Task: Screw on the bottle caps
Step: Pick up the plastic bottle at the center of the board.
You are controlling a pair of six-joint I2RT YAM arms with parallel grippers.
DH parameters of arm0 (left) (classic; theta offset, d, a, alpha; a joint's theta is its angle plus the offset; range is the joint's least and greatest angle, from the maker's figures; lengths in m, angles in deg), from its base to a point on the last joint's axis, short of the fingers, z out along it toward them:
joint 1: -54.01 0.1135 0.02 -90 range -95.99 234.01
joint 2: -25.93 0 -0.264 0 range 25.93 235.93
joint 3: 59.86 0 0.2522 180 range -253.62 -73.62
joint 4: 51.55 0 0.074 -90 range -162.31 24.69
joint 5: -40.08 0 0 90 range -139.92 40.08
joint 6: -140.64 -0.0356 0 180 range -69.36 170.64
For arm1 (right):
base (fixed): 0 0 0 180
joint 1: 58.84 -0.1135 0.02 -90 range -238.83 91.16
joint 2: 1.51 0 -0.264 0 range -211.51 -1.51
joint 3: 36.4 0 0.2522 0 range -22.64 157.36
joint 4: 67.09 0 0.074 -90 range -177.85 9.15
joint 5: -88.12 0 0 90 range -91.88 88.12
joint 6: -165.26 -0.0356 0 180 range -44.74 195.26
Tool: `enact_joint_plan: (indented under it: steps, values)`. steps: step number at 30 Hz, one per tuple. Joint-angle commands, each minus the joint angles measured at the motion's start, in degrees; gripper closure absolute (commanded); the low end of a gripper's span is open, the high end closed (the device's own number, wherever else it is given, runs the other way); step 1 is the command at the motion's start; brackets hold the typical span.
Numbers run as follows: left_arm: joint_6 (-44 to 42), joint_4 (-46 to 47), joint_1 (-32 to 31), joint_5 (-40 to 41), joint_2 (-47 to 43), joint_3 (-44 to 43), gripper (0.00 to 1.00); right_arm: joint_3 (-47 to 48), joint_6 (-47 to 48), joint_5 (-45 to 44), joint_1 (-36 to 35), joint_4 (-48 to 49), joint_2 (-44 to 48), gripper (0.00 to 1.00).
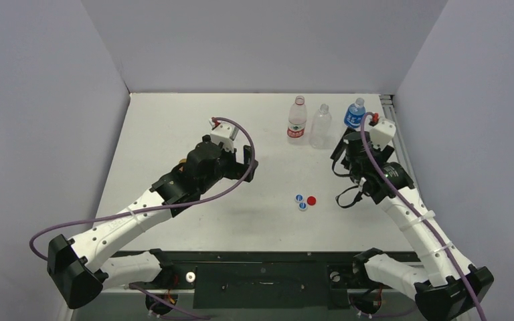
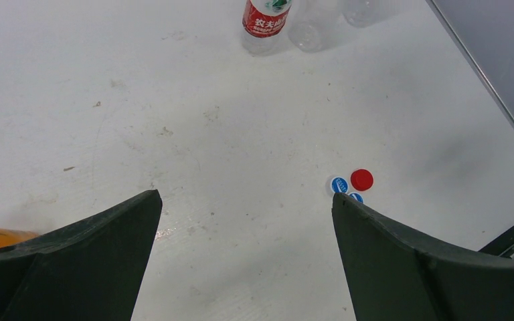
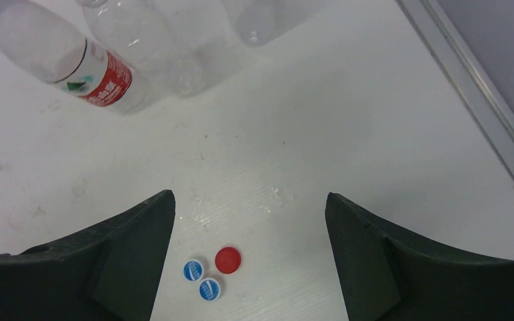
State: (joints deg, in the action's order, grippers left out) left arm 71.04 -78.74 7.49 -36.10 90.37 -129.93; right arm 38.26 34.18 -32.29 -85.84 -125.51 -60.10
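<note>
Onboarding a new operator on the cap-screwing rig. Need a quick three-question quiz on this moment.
1. True or false: the red cap is screwed onto a bottle.
2. How many bottles stand upright at the far side? A) two B) three C) five
3. Fill in: the fingers of the left gripper and the right gripper are both ___, with nothing between them.

Key:
1. False. It lies on the table beside the two blue-and-white caps.
2. B: red-label bottle, unlabelled bottle, blue-label bottle.
3. Open.
</note>
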Motion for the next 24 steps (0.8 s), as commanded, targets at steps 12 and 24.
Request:
enact_joint_plan:
  steps: [12,24]
  values:
    - [-3.8,2.3,0.6,-2.6,-0.9,-4.3,0.03,25.1,10.7,1.5,15.2,2.6,-20.3,0.24]
    - [-5.7,1.5,1.6,-2.7,-1.2,-5.9,0.04,43.3,16.1,2.6,16.5,-1.5,-33.4,0.26]
